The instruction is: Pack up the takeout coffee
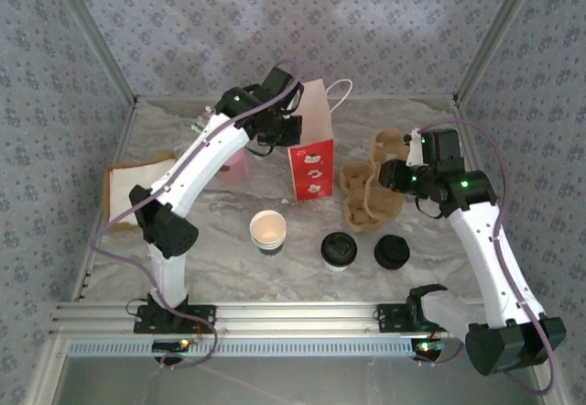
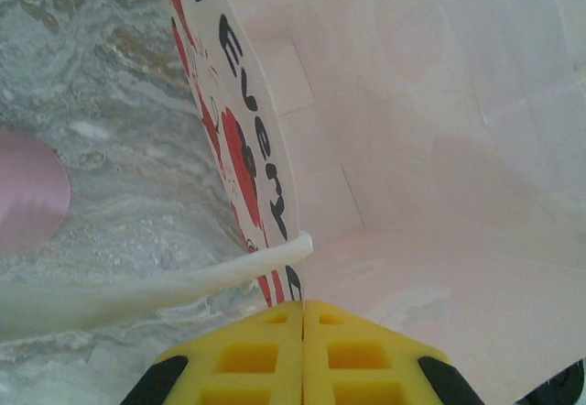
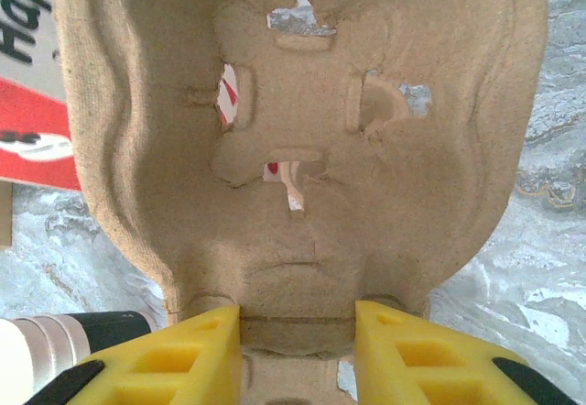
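Observation:
The takeout coffee (image 1: 337, 249), a small white cup under a round black lid, stands upright at the table's front centre, apart from both grippers. My left gripper (image 1: 286, 135) reaches to the red-and-white paper bag (image 1: 311, 153) at the back. In the left wrist view its yellow fingers (image 2: 265, 355) meet at the gripper (image 2: 303, 313), shut on the top edge of the bag's printed wall (image 2: 243, 148), beside the white rope handle (image 2: 165, 290). My right gripper (image 1: 379, 178) is shut on the narrow middle of a brown pulp cup carrier (image 1: 366, 199). The carrier (image 3: 302, 148) sits pinched in the gripper (image 3: 298, 327).
A lidless white paper cup (image 1: 268, 231) stands left of the coffee and a loose black lid (image 1: 391, 252) lies to its right. A pink round object (image 1: 236, 169) sits left of the bag, and a tan board (image 1: 124, 192) lies by the left wall.

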